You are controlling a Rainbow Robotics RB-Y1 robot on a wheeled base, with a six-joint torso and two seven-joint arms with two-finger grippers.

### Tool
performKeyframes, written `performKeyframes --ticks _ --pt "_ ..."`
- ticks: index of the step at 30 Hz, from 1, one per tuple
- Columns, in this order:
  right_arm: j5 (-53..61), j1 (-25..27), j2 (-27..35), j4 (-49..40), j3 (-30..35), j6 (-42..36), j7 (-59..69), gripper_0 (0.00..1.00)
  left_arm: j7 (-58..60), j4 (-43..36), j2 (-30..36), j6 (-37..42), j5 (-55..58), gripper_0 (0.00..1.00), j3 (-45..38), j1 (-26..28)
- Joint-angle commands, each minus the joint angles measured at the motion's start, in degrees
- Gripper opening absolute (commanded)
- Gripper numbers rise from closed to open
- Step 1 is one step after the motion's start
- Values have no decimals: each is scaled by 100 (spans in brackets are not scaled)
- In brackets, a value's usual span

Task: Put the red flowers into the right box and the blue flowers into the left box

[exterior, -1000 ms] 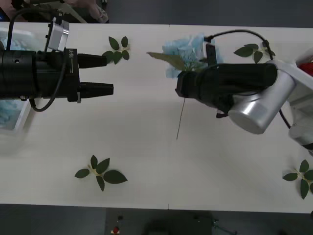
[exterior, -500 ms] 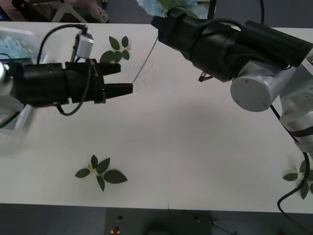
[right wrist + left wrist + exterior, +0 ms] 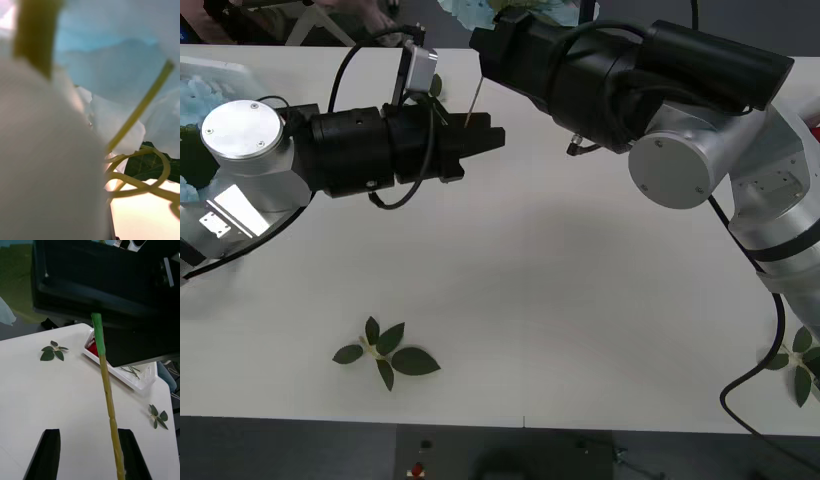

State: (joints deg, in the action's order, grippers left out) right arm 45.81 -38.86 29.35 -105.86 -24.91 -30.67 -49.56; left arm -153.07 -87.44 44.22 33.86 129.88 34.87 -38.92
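Mid-handover above the white table's far edge: the right gripper (image 3: 492,38) clamps the fluffy pale-blue flower (image 3: 112,56), its long thin stem (image 3: 108,405) hanging between the left gripper (image 3: 492,140)'s parted black fingers (not yet touching), which must next close.

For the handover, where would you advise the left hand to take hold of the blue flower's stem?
Judging by its pose, low on the bare stem, under the right hand. It hangs straight and leafless between the left hand's open fingers, so closing level from both sides should do.
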Motion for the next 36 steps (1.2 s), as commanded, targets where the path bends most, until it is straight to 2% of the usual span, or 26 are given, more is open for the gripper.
performKeyframes --ticks 1,11,12,13,14,15,16,17,22,25,26,28,31,33,36 --pt "-19 -139 -8 -66 13 18 -168 0 243 -81 183 -29 19 0 28 -195" --pt "-2 -139 1 -57 22 18 -133 0 234 -89 183 -38 37 0 28 -195" --pt "-2 -139 18 -66 13 18 -133 6 243 -81 183 -38 46 0 28 -195" --pt "-28 -148 36 -57 13 9 -168 34 243 -89 209 -47 46 0 28 -195" --pt "-55 -148 45 -57 13 -18 -185 56 243 -81 245 -64 46 0 19 -186" --pt "-99 -166 53 -57 13 -123 -212 71 252 -81 332 -64 63 0 19 -195" --pt "-134 -174 62 -57 13 -176 -265 78 261 -72 429 -64 72 0 19 -186" --pt "-151 -192 89 -57 13 -185 -379 81 269 -63 570 -64 134 0 19 -186" --pt "-99 -236 194 -49 4 -281 -739 83 384 34 1695 375 239 0 19 -177" --pt "-63 -236 247 -49 4 -281 -748 84 419 394 2486 1131 239 0 19 -186" --pt "-46 -236 282 -49 4 -281 -766 84 428 666 2890 1685 248 0 -33 -177" --pt "-28 -236 335 -49 4 -281 -792 85 428 992 3277 2256 142 0 -121 -177" --pt "95 -253 563 -49 -31 -290 -959 85 375 1897 4077 3557 -649 0 -403 -125" --pt "271 -253 721 -49 -101 -325 -1231 85 366 2187 4340 3873 -1264 0 -517 -125" --pt "789 -245 1108 -49 -233 -580 -2251 85 392 2574 4578 3926 -2960 0 -684 -125"
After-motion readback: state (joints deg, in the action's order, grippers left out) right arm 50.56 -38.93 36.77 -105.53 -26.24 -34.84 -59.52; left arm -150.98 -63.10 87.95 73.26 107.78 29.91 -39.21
